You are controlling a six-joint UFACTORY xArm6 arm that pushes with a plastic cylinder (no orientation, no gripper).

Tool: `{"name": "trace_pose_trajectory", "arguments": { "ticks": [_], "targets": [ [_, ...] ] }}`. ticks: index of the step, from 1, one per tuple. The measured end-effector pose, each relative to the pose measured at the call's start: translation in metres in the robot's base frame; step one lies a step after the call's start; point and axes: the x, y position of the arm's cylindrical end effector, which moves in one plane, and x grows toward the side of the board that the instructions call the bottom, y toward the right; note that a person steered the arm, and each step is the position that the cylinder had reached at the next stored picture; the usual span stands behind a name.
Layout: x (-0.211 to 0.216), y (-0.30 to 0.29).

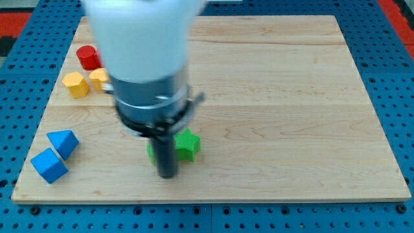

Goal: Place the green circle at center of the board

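Observation:
My tip (168,175) is low on the board, left of centre, at the end of the dark rod. A green block (189,144), star-like in shape, sits just to the right of the rod. A second green block (151,153) shows as a sliver at the rod's left edge; the rod hides most of it, so I cannot make out its shape. The tip is right beside both green blocks, a little below them in the view. The arm's white and grey body hides the board's upper left middle.
A red round block (87,57) and two yellow blocks (76,84) (99,78) sit at the upper left. Two blue blocks (63,142) (48,166) lie at the lower left near the wooden board's (291,97) edge.

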Motion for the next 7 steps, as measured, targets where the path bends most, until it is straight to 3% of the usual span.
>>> {"name": "trace_pose_trajectory", "arguments": {
  "ticks": [1, 2, 4, 5, 6, 7],
  "targets": [
    [-0.010, -0.035],
    [-0.010, -0.009],
    [-0.131, -0.011],
    [-0.163, -0.004],
    [-0.185, 0.028],
    [-0.173, -0.017]
  ]
}}
